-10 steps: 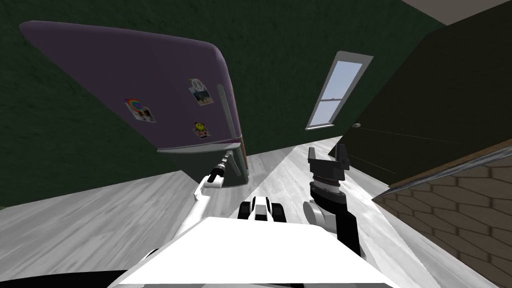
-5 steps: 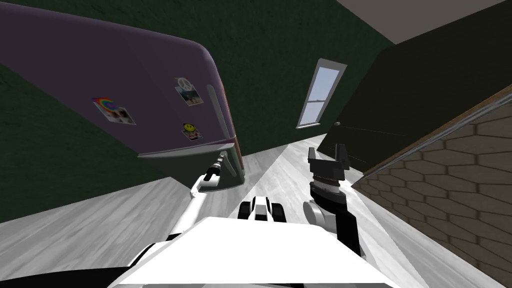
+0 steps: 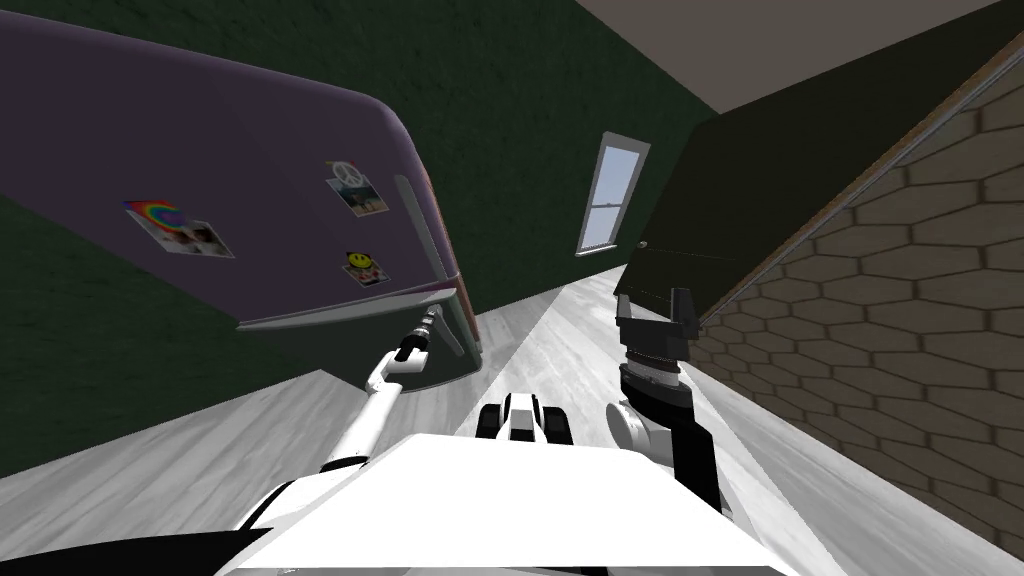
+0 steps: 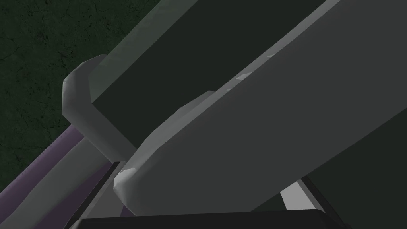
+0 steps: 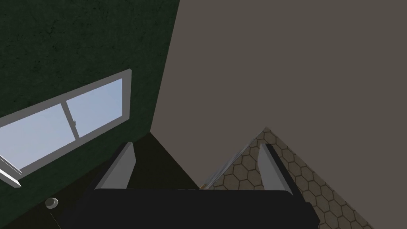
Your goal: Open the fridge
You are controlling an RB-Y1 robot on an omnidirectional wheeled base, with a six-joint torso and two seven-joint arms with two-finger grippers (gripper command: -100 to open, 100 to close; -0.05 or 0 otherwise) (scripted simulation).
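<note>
The purple fridge [image 3: 250, 180] with stickers on its upper door stands ahead on my left, with a darker lower door [image 3: 450, 350] beneath it. A long grey handle [image 3: 420, 235] runs along the upper door's edge. My left arm reaches out to the seam between the two doors, and my left gripper [image 3: 430, 318] is at the grey handle there. Up close, in the left wrist view, a thick grey handle bar [image 4: 258, 131] crosses right in front of the hand. My right gripper [image 3: 655, 308] is raised beside my chest, open and holding nothing [image 5: 196, 157].
A dark green wall with a window [image 3: 605, 195] lies behind the fridge. A dark door [image 3: 700, 230] with a small knob [image 3: 643, 244] stands at the right. A hexagon-tiled wall [image 3: 900, 300] runs close along my right side. The pale plank floor [image 3: 200, 450] stretches to my left.
My view has swung: the fridge has slid left and the tiled wall has grown on the right. My left gripper has stayed at the fridge handle, and the right arm keeps its pose.
</note>
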